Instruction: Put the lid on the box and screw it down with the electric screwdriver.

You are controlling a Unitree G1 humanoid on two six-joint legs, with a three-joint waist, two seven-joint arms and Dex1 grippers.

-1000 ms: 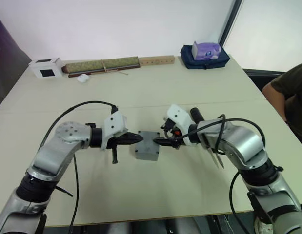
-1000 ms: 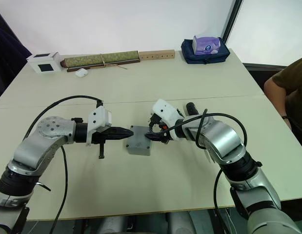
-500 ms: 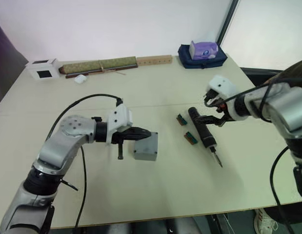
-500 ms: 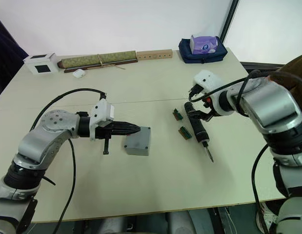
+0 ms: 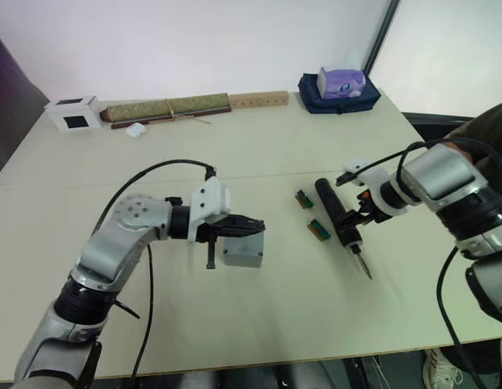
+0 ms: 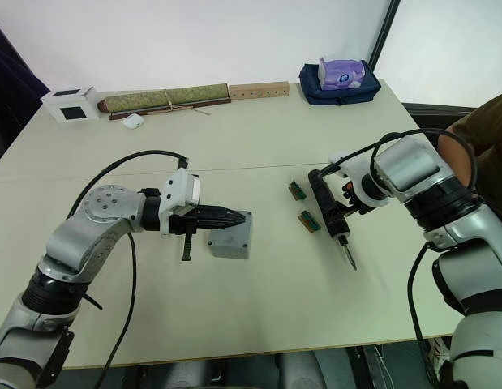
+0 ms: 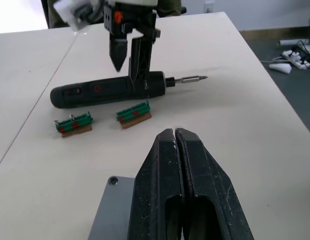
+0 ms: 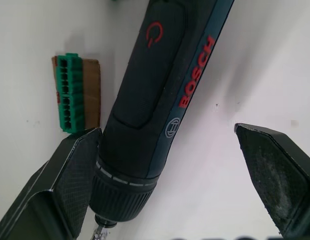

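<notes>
Tabletop: right wrist view reveals electric screwdriver (image 8: 160, 100) branding (Bosch).

box (image 6: 229, 235) at table (image 6: 259, 324) centre, left gripper (image 6: 238, 216) over it | electric screwdriver (image 6: 327, 211) lying to its right, right gripper (image 6: 335, 209) astride | two connector pieces (image 6: 302, 206) between box and screwdriver

Your two head views look forward and down across the table (image 5: 259, 146) to its far edge, sharing nearly the whole top. Your left wrist camera looks low along its fingers toward the electric screwdriver (image 7: 109, 90); your right wrist camera sits close above that same tool.
</notes>
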